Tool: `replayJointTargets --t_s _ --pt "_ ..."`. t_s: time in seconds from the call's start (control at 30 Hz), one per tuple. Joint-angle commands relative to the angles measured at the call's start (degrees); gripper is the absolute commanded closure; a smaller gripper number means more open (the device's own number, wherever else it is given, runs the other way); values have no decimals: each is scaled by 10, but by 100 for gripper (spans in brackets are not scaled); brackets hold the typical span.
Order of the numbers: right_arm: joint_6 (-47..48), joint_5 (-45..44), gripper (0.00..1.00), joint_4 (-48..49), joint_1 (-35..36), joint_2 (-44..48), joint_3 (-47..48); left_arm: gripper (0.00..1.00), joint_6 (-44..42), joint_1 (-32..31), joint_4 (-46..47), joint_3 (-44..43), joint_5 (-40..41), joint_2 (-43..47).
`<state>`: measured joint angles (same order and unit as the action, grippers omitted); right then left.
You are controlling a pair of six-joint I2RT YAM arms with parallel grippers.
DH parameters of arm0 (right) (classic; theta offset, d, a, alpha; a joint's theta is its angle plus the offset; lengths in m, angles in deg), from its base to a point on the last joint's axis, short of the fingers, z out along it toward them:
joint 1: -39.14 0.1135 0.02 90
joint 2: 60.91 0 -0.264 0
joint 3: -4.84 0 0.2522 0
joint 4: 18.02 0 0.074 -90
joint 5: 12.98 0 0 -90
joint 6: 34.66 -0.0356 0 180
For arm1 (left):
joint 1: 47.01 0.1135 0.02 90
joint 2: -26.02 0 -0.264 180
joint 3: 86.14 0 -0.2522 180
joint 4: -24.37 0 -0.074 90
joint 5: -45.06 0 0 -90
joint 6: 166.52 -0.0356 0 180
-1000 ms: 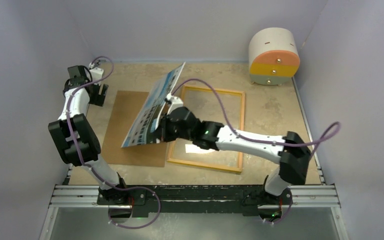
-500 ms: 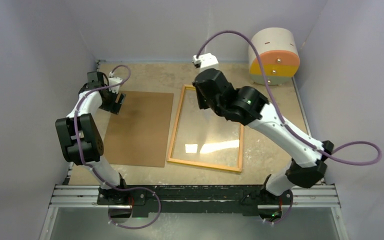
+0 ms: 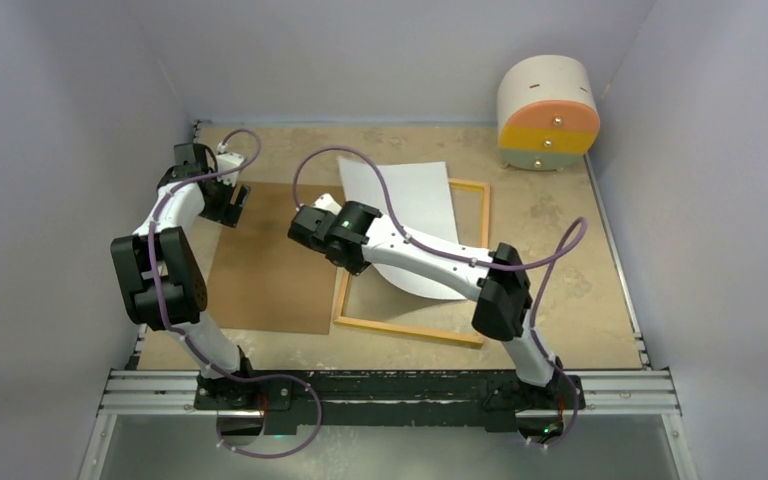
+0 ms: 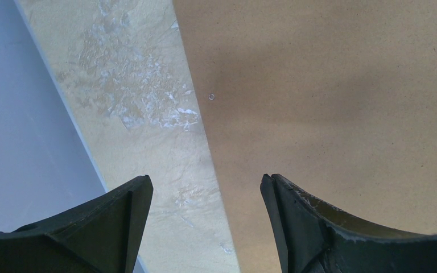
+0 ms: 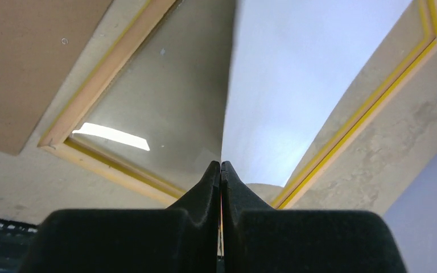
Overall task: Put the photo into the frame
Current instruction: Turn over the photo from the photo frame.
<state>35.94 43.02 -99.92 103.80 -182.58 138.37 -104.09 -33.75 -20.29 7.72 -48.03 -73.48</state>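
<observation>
The photo (image 3: 405,215) shows its plain white back and lies bowed over the frame (image 3: 410,332), its far edge past the frame's far rail. The frame lies flat at the table's middle, wood-coloured border up, pane inside. My right gripper (image 3: 352,262) is shut on the photo's near-left edge. In the right wrist view the shut gripper (image 5: 221,166) pinches the white sheet (image 5: 301,85) edge-on above the pane (image 5: 165,102) and the frame's border (image 5: 111,65). My left gripper (image 3: 235,205) is open and empty (image 4: 205,187) over the left edge of the brown backing board (image 4: 330,85).
The brown backing board (image 3: 270,265) lies flat to the left of the frame. A round white cabinet with orange and yellow drawers (image 3: 548,112) stands at the back right. Grey walls close in the table on the left, back and right.
A second ago the right gripper held the photo upright, picture side showing, left of the frame. Now the photo lies white side up over the frame. The left gripper moved onto the board's corner.
</observation>
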Motion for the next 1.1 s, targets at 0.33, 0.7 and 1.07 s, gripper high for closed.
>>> replayJointTargets --t_s 0.33,0.7,1.07 --pt "-286 283 100 191 -75 148 -210 24 15 0 24 4 2 14" --pt "-550 228 100 201 -77 263 -381 24 15 0 27 0 -1 6" --pt "-610 109 100 167 -76 244 -351 24 14 0 38 13 2 4"
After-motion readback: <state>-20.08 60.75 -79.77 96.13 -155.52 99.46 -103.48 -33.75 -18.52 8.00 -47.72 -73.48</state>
